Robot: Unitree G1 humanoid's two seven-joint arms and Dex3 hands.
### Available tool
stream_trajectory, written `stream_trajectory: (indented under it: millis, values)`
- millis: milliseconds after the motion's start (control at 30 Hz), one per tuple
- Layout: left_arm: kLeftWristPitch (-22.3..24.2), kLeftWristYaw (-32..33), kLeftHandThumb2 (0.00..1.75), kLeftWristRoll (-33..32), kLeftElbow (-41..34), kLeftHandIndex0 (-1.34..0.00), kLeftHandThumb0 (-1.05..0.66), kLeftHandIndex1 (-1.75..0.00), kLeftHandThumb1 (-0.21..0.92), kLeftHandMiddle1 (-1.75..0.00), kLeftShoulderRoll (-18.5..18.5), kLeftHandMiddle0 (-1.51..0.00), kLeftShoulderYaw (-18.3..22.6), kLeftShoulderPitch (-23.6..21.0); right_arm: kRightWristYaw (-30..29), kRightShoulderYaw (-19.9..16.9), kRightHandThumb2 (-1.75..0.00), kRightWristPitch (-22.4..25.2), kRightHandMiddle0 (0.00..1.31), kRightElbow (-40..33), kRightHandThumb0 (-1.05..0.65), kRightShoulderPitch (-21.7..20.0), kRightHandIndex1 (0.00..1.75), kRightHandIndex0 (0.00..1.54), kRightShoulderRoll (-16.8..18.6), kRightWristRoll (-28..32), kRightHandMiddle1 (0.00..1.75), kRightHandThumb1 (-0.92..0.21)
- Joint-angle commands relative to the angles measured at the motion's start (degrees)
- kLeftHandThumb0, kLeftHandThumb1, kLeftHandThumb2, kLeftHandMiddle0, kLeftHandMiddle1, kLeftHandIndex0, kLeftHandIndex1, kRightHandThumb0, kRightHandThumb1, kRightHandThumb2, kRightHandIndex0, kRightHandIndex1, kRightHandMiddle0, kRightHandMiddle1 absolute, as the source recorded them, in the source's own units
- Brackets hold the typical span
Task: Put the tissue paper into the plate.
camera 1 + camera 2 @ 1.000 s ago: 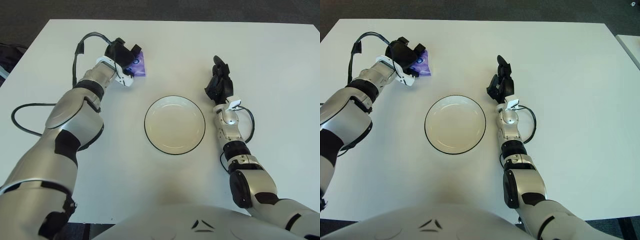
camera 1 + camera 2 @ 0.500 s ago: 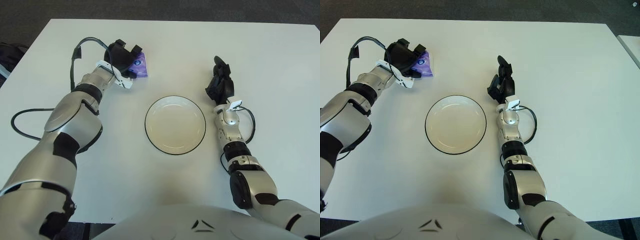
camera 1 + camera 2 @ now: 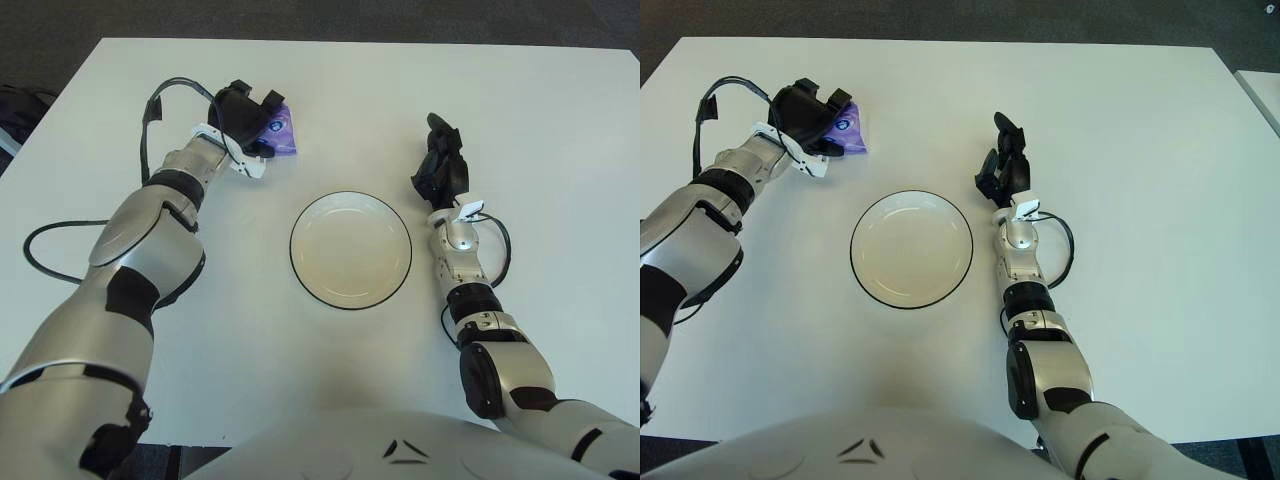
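Observation:
A purple tissue pack (image 3: 281, 131) lies at the far left of the white table (image 3: 550, 130). My left hand (image 3: 246, 118) is right at it, black fingers curled over its left side and touching it. The pack still sits on the table surface. A white plate (image 3: 350, 249) with a dark rim stands in the middle of the table, with nothing in it. My right hand (image 3: 439, 167) shows to the right of the plate, fingers pointing away and holding nothing.
A black cable (image 3: 160, 98) loops from my left wrist, and another (image 3: 45, 240) trails over the table's left edge. A short cable (image 3: 495, 240) curls at my right wrist.
My left hand and the tissue pack have shifted slightly toward me and to the right. The right hand has not moved.

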Motion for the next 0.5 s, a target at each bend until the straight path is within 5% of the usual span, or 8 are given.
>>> stream_trajectory:
  millis: [0, 200, 467]
  values:
    - [-1.72, -1.36, 0.73, -0.46, 0.45, -0.97, -0.55, -1.75, 0.92, -1.75, -1.17, -1.24, 0.38, 3.98, -0.31, 0.39, -0.94, 4.4, 0.0, 4.42, -0.64, 8.08, 0.02, 0.3, 1.46, -0.01, 0.66, -0.92]
    - [-2.55, -1.71, 0.69, -3.88, 0.28, -1.03, -0.53, -1.75, 0.91, -1.75, -1.24, -1.26, 3.97, 4.78, -0.36, 0.68, -0.93, 4.64, 0.0, 4.34, -0.63, 8.2, 0.02, 0.31, 1.44, -0.1, 0.68, -0.92]
    - [-9.55, -3.17, 0.77, -12.77, -1.23, -1.07, -0.47, -1.75, 0.85, -1.75, -0.8, -1.29, 12.83, 2.72, -0.33, 0.94, -0.93, 4.83, 0.0, 3.78, -0.62, 8.73, 0.03, 0.32, 1.42, -0.16, 0.7, -0.92]
